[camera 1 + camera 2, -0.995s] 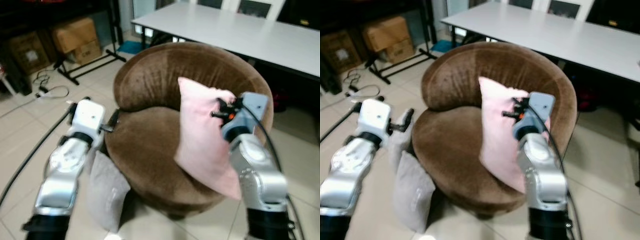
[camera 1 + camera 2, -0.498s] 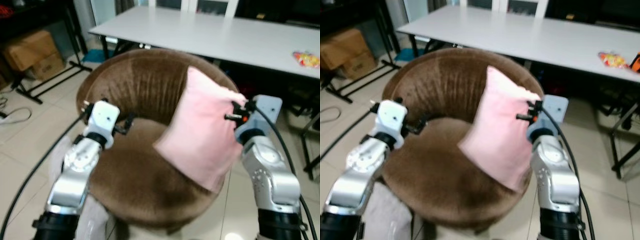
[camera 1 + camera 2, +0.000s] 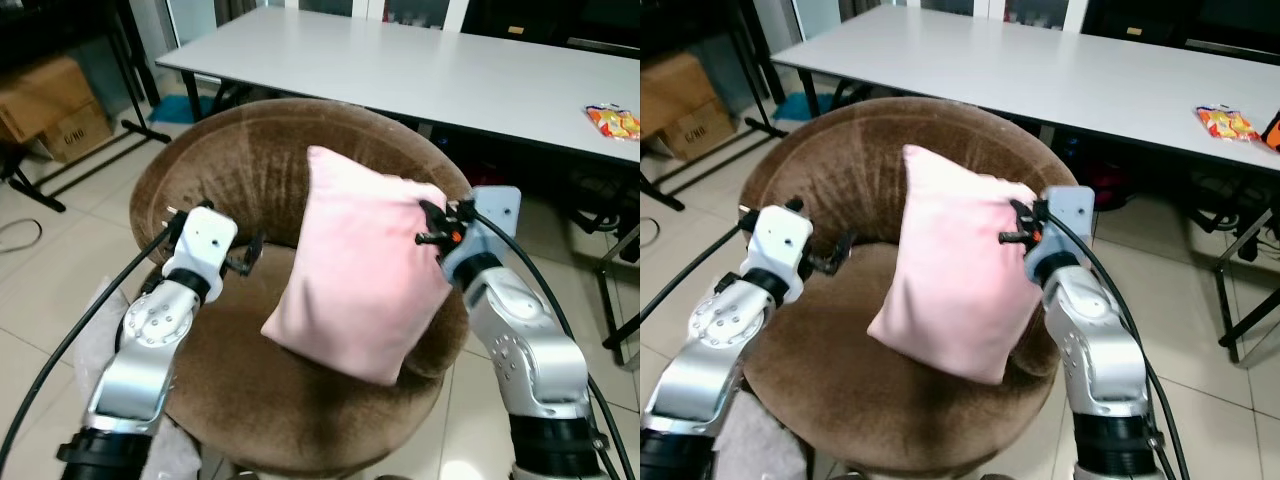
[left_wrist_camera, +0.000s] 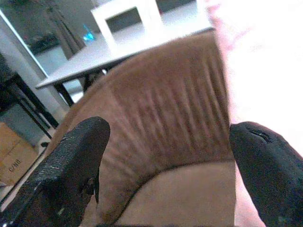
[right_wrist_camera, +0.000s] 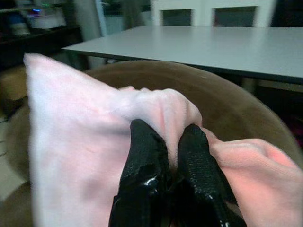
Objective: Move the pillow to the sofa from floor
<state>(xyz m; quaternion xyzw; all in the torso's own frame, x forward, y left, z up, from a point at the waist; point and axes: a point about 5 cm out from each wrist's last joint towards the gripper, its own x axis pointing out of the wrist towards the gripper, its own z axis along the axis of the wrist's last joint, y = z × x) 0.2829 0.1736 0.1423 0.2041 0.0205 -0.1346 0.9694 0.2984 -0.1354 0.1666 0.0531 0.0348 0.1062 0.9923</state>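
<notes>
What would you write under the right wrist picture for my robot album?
Right pincer pinching a fold of the pink pillow over the round brown sofa.

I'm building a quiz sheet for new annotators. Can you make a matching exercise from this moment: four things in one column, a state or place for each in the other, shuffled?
Column one:
1. pink pillow
2. left end effector
3. right end effector
4. snack packet

Column two:
A. open, holding nothing, over the brown sofa
B. lying on the white table
C. pinched shut on a fold of fabric
D. held up, over the sofa seat

Pairs: 1-D, 2-A, 3-C, 4-B
</notes>
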